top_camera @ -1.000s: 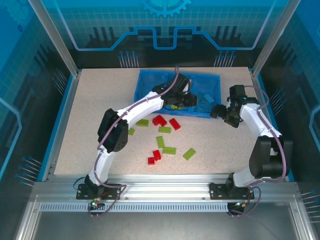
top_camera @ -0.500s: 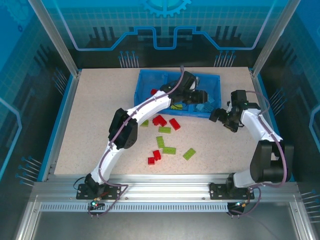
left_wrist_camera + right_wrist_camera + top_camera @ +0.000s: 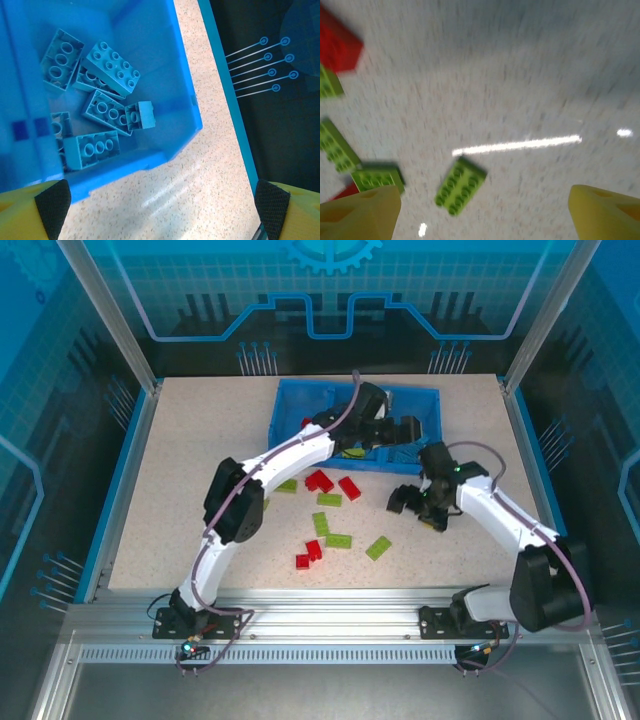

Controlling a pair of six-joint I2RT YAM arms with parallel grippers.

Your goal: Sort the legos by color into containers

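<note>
Legos (image 3: 330, 483): lying scattered in red and lime green on the table (image 3: 180, 490), just in front of the containers (image 3: 283, 412). Light-blue bricks (image 3: 107, 100) already sitting heaped in the right-hand compartment. Probably handling as light, rigid, glossy and a little slippery, not fragile. Best being pinched across the two long flat sides, low on the body, clear of the studs. Left gripper (image 3: 161, 212): hanging over the outer corner of that compartment, fingers spread wide, holding and touching nothing. Right gripper (image 3: 482, 215): hovering above the table near a lone green brick (image 3: 460, 186), fingers well apart, gripping nothing and touching nothing.
</note>
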